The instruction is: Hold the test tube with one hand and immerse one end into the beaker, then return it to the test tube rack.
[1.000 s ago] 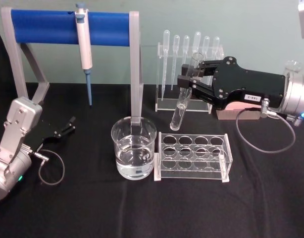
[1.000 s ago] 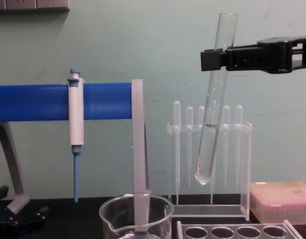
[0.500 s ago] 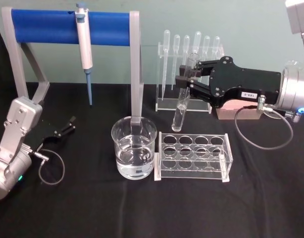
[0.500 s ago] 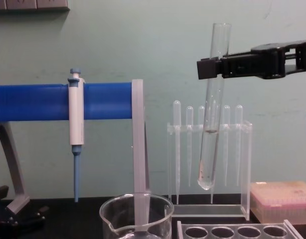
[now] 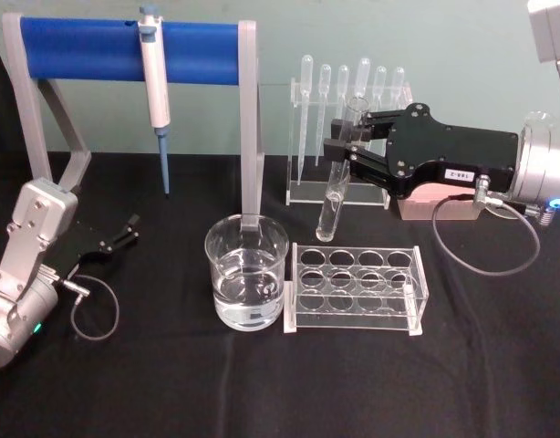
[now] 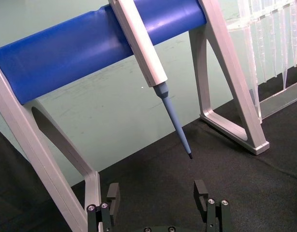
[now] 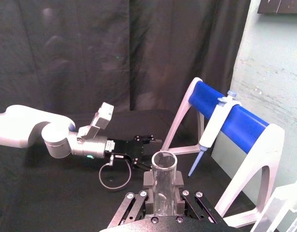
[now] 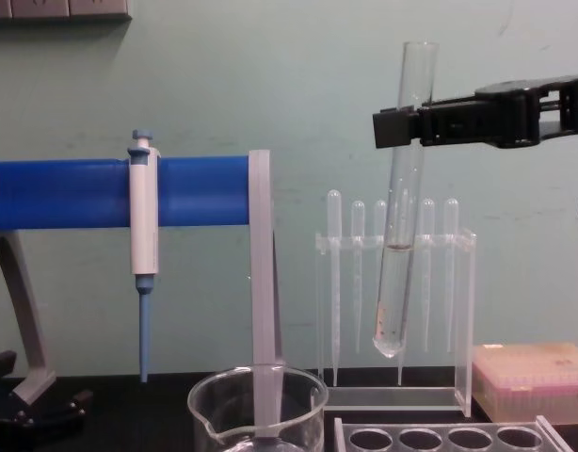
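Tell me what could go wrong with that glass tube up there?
The right gripper pinches the test tube near its top, high above the table, so a slip could drop and break it. It hangs slightly tilted, so coming down its round end might hit the top of the rack instead of a hole. Swinging toward the beaker, it could clink the rim.

Test tube [image 8: 399, 245]: long clear glass, rimmed mouth up, rounded bottom down, leaning slightly off vertical. It is clamped in the right gripper [image 5: 342, 149], whose black jaws close on its upper part. The mouth stands above the right gripper; most of the length hangs below it, clear of the table.

Beaker [image 5: 227, 274]: wide clear glass, upright, roughly half full of clear liquid. It stands below the right gripper, off to its left and nearer the robot, apart from the tube.
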`<state>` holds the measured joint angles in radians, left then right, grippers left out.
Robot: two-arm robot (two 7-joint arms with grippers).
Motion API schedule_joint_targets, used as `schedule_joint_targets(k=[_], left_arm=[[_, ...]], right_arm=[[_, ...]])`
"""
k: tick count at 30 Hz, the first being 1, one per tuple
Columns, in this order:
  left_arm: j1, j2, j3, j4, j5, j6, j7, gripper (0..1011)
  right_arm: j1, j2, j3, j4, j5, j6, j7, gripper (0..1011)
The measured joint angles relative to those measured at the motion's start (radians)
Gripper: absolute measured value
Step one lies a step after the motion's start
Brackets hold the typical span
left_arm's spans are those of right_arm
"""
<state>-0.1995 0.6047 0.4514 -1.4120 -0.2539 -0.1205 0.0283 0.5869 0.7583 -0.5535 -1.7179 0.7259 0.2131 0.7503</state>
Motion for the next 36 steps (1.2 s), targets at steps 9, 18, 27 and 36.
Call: schedule_joint_targets(k=[9, 18, 27, 36], left_arm=[[0.000, 0.000, 0.000, 0.000, 0.000, 0.000, 0.000, 1000], [0.000, 0.000, 0.000, 0.000, 0.000, 0.000, 0.000, 1000], [0.000, 0.000, 0.000, 0.000, 0.000, 0.000, 0.000, 1000], [0.000, 0.000, 0.000, 0.000, 0.000, 0.000, 0.000, 1000]], right_arm=[[-0.001, -0.001, 0.002, -0.001, 0.000, -0.002, -0.001, 228], [-0.002, -0.001, 0.002, -0.001, 0.000, -0.002, -0.001, 228], [-0.002, -0.001, 0.003, -0.001, 0.000, -0.003, -0.001, 227], [-0.002, -0.001, 0.003, -0.001, 0.000, -0.003, -0.001, 228]])
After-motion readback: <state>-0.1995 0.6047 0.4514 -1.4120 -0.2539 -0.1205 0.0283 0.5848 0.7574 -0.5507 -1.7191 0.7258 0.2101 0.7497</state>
